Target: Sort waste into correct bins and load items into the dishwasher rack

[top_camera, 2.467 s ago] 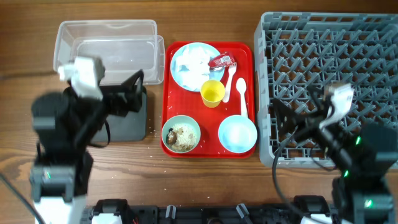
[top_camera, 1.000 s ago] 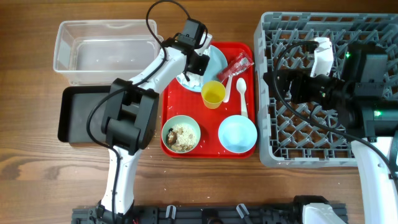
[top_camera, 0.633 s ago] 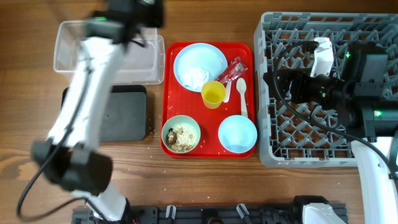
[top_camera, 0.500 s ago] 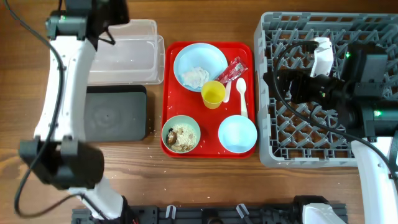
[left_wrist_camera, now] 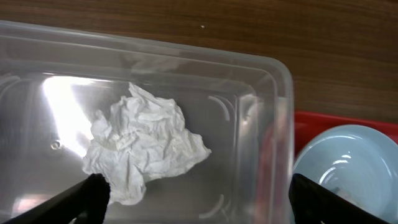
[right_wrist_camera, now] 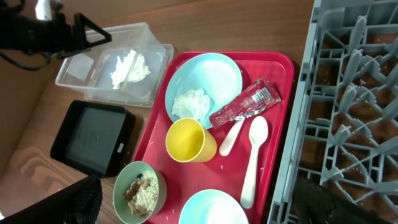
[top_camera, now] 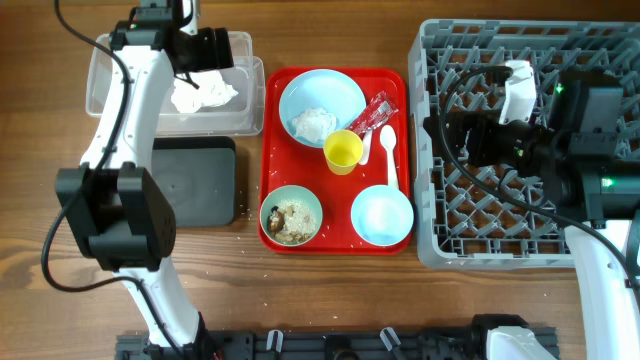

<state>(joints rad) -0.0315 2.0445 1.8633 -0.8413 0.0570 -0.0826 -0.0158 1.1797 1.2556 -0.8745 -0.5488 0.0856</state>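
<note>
— Where is the crumpled white paper napkin (left_wrist_camera: 143, 149)?
— It lies on the floor of the clear rectangular plastic tub (left_wrist_camera: 277, 118), in the upper left of the overhead frame, apart from the right wall. The left gripper (left_wrist_camera: 198, 190) hangs above it with fingers wide apart, holding nothing.
— And the edges?
— The tub's right wall is just beside the flat red tray (top_camera: 272, 150). The right gripper (right_wrist_camera: 196, 193), also spread and holding nothing, is over the left edge of the large grey lattice rack (top_camera: 600, 40).
</note>
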